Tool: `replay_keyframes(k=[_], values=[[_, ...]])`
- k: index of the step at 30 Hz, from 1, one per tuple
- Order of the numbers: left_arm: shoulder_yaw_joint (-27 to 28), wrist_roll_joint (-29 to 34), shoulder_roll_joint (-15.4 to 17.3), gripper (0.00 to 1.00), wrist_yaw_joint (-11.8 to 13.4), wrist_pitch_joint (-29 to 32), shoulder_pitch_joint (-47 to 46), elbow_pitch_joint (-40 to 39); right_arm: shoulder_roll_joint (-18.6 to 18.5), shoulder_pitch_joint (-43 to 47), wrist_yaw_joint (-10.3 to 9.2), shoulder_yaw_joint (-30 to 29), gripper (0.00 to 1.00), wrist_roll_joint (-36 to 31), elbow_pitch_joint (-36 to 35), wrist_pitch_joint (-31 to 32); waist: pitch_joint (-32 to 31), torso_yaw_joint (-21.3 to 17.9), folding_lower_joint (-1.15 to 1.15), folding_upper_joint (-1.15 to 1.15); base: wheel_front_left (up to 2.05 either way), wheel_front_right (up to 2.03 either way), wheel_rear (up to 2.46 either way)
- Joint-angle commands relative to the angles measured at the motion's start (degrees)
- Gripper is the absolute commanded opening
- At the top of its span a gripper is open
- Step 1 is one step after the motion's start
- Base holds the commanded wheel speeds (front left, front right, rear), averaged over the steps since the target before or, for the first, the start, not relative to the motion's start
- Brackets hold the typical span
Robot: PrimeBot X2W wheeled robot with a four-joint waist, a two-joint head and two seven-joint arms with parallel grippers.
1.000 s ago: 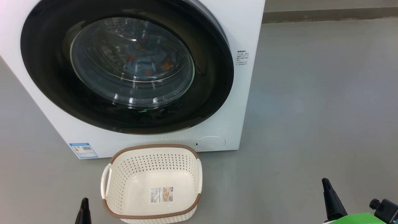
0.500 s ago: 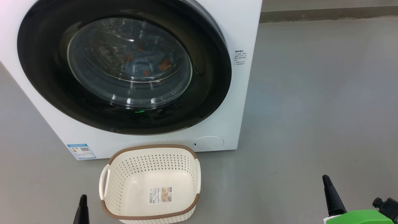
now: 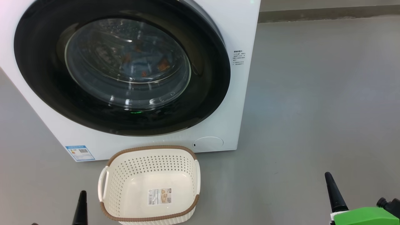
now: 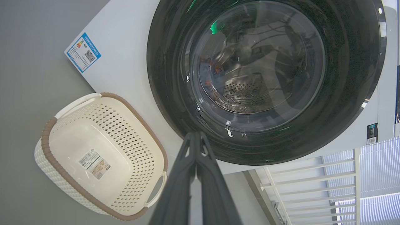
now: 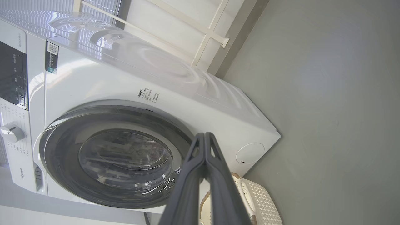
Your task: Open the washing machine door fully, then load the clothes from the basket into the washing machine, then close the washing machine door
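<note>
The white washing machine fills the upper left of the head view, and its round black-ringed door sits flush against the front. Behind the glass lie the clothes, blue fabric with orange-brown figures, inside the drum. The cream basket with a brown rim stands on the floor right before the machine, holding nothing but a label sticker. My left gripper hangs shut at the basket's left. Far at the lower right, my right gripper is shut too. Both wrist views show the fingers pressed together.
Grey floor spreads out to the right of the machine, with a wall base along the top. A white rail or rack stands beside the machine in the left wrist view. A blue label and a round hatch mark the machine's lower front.
The whole head view has drifted slightly left, so the camera moved. Both grippers stay shut and low, and the right one shows a little higher in the picture.
</note>
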Motion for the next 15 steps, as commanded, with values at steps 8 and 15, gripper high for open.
replay_keyframes(k=[8, 15], values=[[2.2, -6.0, 1.1, 0.0, -1.3, 1.6, -3.2, -1.7, -0.7, -3.5, -0.24, 0.6, 0.0, 7.0, -1.1, 1.8, 0.0, -0.3, -0.01, 0.0, 0.0, 0.0, 0.0], [2.6, -9.6, 1.2, 0.0, -1.6, 2.6, -3.6, -1.8, -0.8, -3.9, -0.25, 0.6, 0.0, 11.0, -1.0, 2.8, 0.1, -0.5, -0.01, 0.0, 0.0, 0.0, 0.0]])
